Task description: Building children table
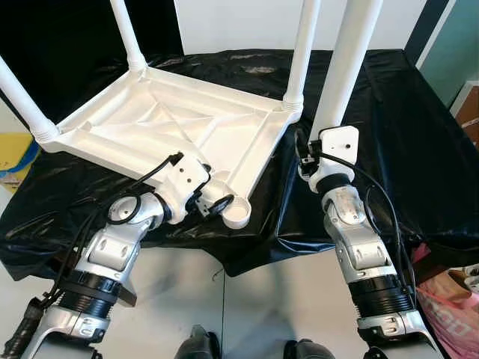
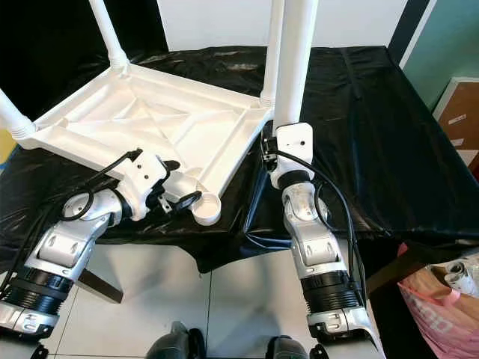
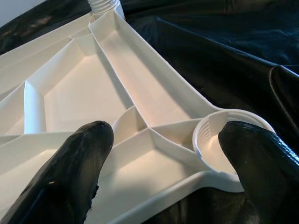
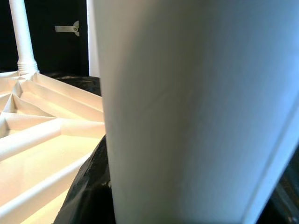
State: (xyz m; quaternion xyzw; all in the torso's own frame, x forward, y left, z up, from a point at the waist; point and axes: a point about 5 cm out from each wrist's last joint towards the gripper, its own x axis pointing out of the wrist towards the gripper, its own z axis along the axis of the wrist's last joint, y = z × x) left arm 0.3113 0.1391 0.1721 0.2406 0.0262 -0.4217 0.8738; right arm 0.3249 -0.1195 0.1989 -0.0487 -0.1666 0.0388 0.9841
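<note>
three legs are already standing in the upturned white table top [image 1: 179, 123], which is lying on the black-draped counter [image 1: 404, 127]. the last leg [image 1: 346, 63] is being held upright in the right end effector [image 1: 318, 153], apparently clamped around it. the left end effector [image 3: 163, 154], fingers apart, is being kept at the empty corner socket [image 1: 238, 212]. next, the leg is likely to be swung over, lined up and pressed in.

Silver jointed arms with black ribbed cuffs, looping black cables, white wrist housings, black-fingered left claw [image 3: 154, 177].
</note>
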